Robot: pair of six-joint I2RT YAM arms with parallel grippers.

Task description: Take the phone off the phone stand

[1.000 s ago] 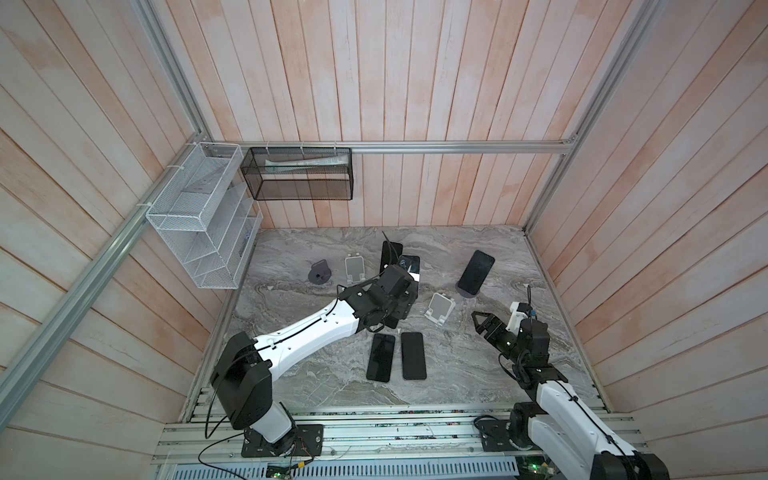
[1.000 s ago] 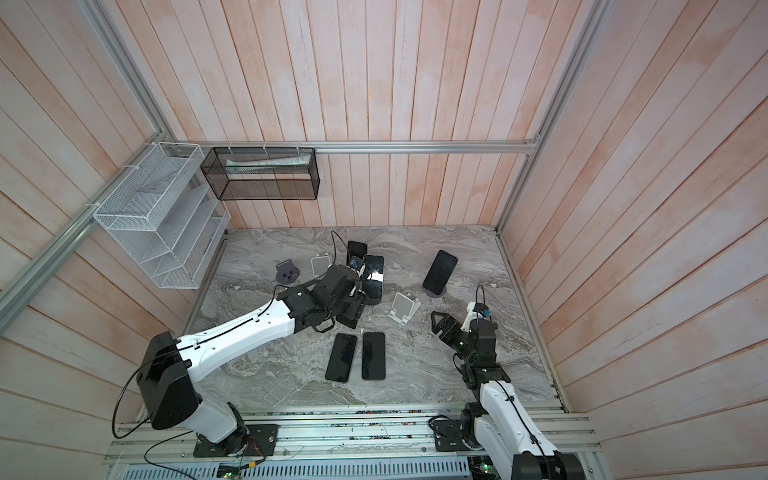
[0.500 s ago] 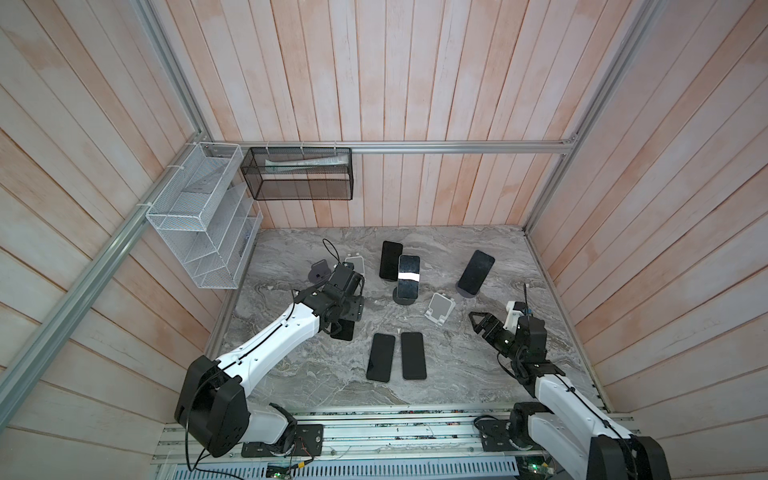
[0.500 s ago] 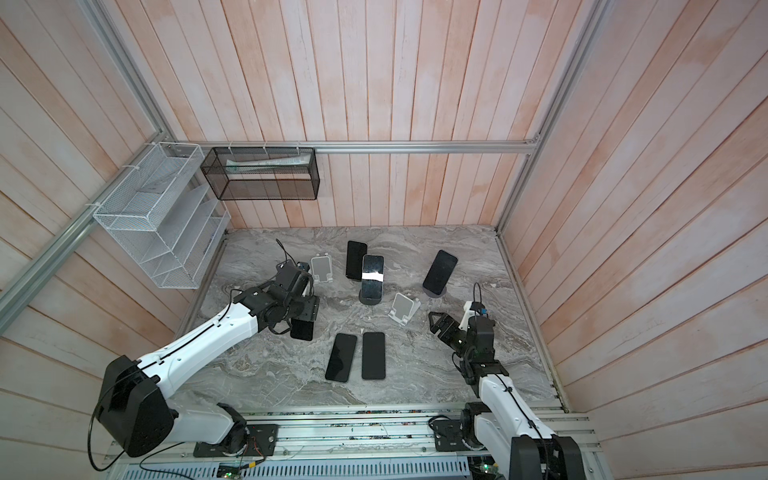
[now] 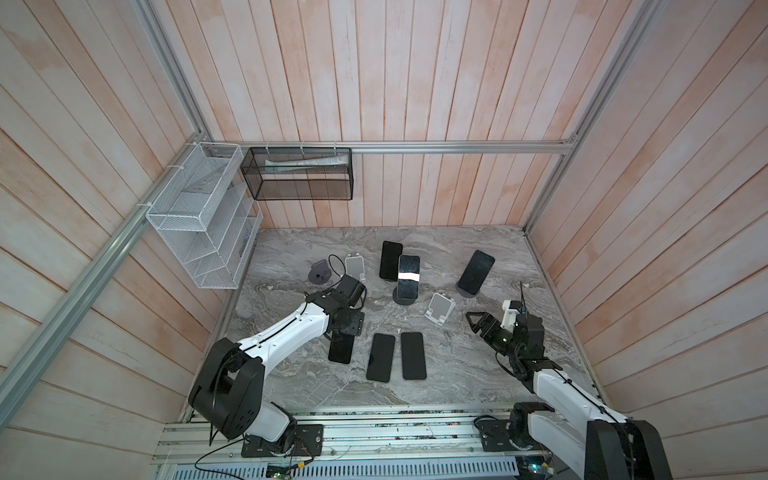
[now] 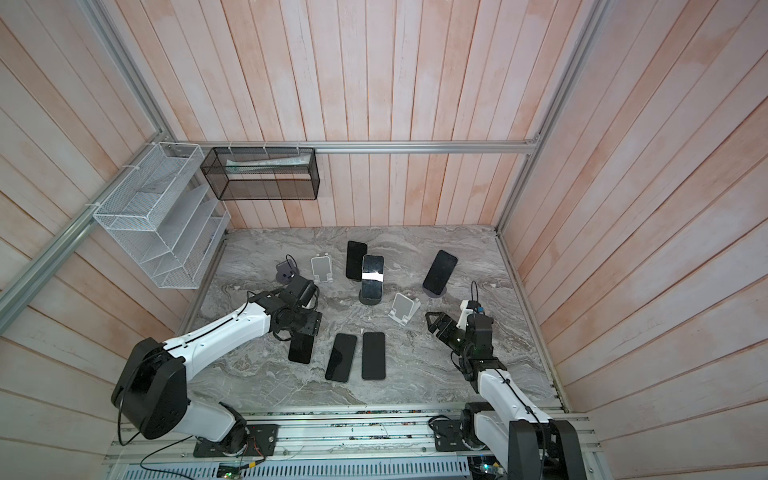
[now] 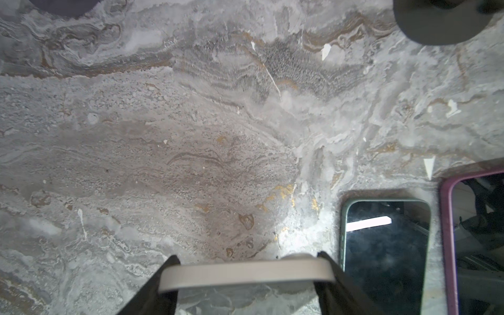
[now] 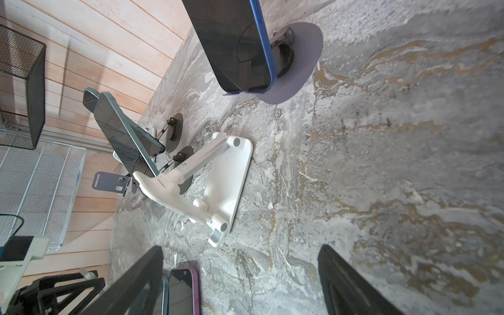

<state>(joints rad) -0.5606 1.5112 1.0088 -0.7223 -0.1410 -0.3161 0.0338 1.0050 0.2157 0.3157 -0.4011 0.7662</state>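
My left gripper (image 5: 343, 332) (image 6: 302, 332) is shut on a phone (image 5: 341, 350) (image 6: 301, 350), which hangs just above the marble left of two flat phones. In the left wrist view the phone's pale edge (image 7: 245, 275) spans the gap between both fingers of the left gripper (image 7: 245, 270). Empty phone stands: a white one (image 5: 354, 268), another white one (image 5: 439, 307) (image 8: 218, 177), and a dark one (image 5: 319, 272). My right gripper (image 5: 473, 321) (image 6: 432, 322) (image 8: 240, 251) is open and empty at the front right, near the second white stand.
Two phones lie flat (image 5: 380, 356) (image 5: 413, 355), shown as a green-cased phone (image 7: 384, 245) and a purple-cased phone (image 7: 474, 240). Phones rest on round-based stands (image 5: 408, 276) (image 5: 476, 272) (image 8: 231, 46), with another phone behind (image 5: 390, 260). Wire baskets (image 5: 199, 216) (image 5: 297, 174) hang on the walls.
My left arm has swung left from the middle stands and come toward the front, carrying the phone down beside the flat phones. The right arm has barely moved.
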